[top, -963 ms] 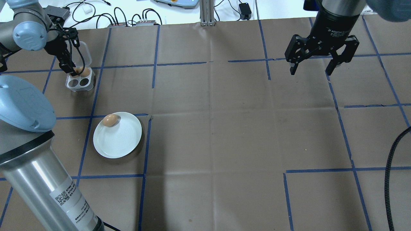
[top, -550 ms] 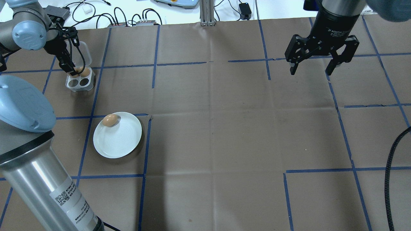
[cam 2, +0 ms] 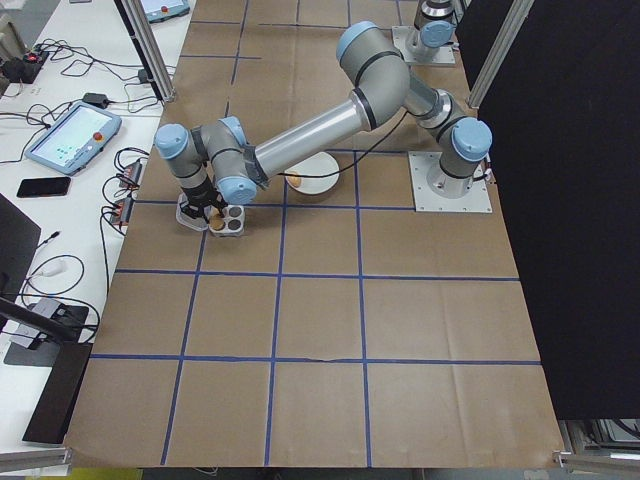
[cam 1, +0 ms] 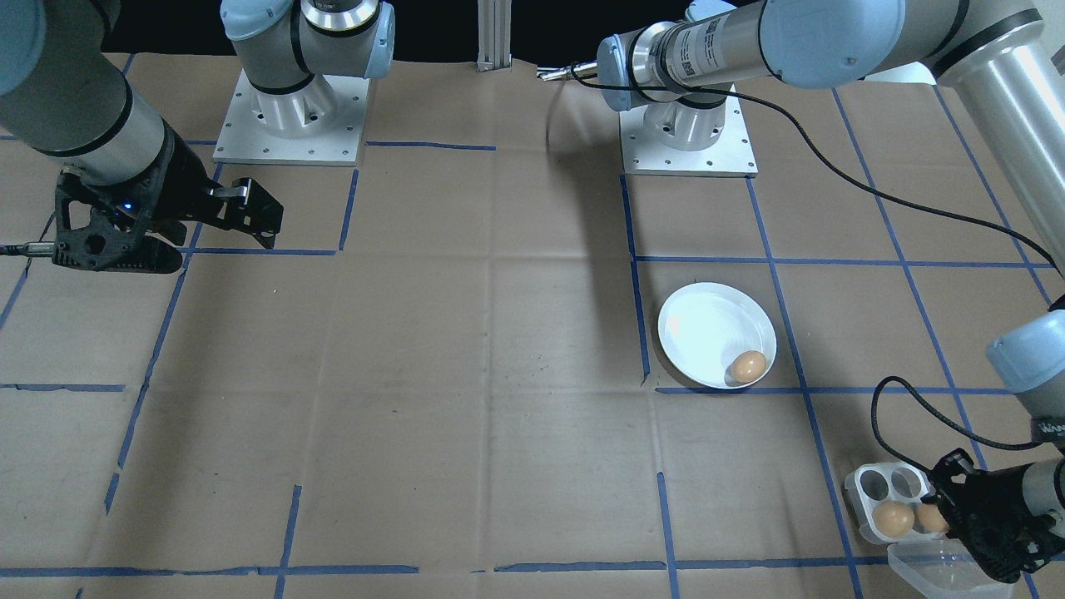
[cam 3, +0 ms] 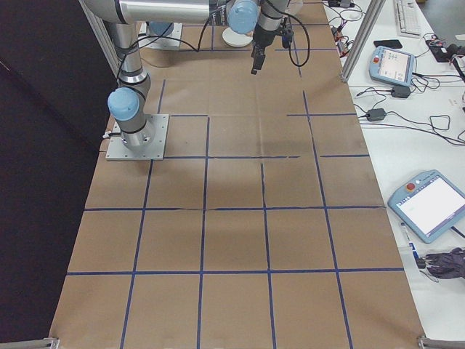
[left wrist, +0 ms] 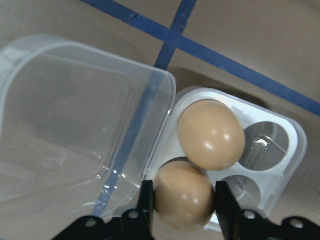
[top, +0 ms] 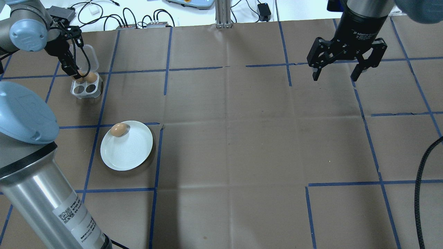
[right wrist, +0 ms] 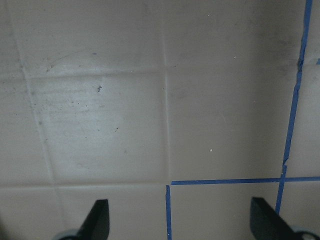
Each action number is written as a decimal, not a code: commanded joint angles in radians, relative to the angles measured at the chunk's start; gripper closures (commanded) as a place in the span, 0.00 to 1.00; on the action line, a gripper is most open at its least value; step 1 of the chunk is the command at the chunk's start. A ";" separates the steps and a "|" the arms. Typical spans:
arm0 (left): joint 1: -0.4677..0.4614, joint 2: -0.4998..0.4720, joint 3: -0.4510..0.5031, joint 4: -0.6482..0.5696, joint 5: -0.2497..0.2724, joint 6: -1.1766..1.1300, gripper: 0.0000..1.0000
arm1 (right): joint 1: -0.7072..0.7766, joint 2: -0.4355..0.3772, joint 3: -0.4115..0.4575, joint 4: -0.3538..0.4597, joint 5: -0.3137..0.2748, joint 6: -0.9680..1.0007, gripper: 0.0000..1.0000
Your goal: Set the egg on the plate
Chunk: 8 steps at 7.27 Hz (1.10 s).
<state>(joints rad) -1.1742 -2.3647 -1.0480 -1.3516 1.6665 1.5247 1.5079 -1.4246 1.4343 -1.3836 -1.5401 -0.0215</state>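
Note:
My left gripper (left wrist: 183, 196) is shut on a brown egg (left wrist: 183, 187) at the far left cell of the small white egg tray (left wrist: 287, 150); its fingers press both sides of it. A second egg (left wrist: 211, 134) sits in the tray beside it. Overhead, the left gripper (top: 78, 73) is at the tray (top: 86, 90), far left. The round white plate (top: 129, 152) lies nearer the robot with one egg (top: 118, 129) at its far rim. From the front, that plate (cam 1: 703, 329) and its egg (cam 1: 748, 366) show mid-right. My right gripper (top: 334, 76) hangs open and empty, far right.
The tray's clear lid (left wrist: 75, 125) lies open behind the tray. Blue tape lines grid the brown paper table cover. Cables and small boxes (top: 138, 20) lie past the far edge. A black cable (top: 420, 180) hangs at the right. The left arm's large elbow (top: 24, 114) overhangs the near left.
The left gripper and wrist have risen a little with the fingers still at the tray's egg. The right arm, the plate and its egg have not moved.

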 commanded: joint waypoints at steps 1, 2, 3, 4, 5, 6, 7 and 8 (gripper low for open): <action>0.001 0.086 -0.006 -0.088 0.004 -0.035 0.73 | 0.000 0.000 0.000 0.000 0.000 0.000 0.00; -0.001 0.135 -0.009 -0.157 0.004 -0.146 0.73 | 0.000 0.000 0.000 0.000 0.000 0.000 0.00; -0.008 0.171 -0.020 -0.226 -0.001 -0.287 0.73 | 0.000 0.000 0.000 0.000 0.000 0.000 0.00; -0.027 0.208 -0.056 -0.256 -0.002 -0.442 0.73 | 0.000 0.000 0.000 0.000 0.000 0.000 0.00; -0.059 0.276 -0.131 -0.262 -0.005 -0.621 0.73 | 0.000 0.000 0.000 0.000 0.000 0.000 0.00; -0.091 0.339 -0.224 -0.258 -0.010 -0.799 0.73 | 0.000 0.000 0.000 0.000 0.000 0.000 0.00; -0.129 0.388 -0.309 -0.248 -0.016 -0.946 0.74 | 0.000 0.000 0.000 0.000 0.000 0.000 0.00; -0.168 0.431 -0.399 -0.239 -0.060 -1.103 0.74 | 0.000 0.000 0.000 0.000 0.000 0.000 0.00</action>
<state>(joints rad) -1.2953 -1.9922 -1.3377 -1.6003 1.6418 0.6172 1.5079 -1.4251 1.4343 -1.3837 -1.5402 -0.0215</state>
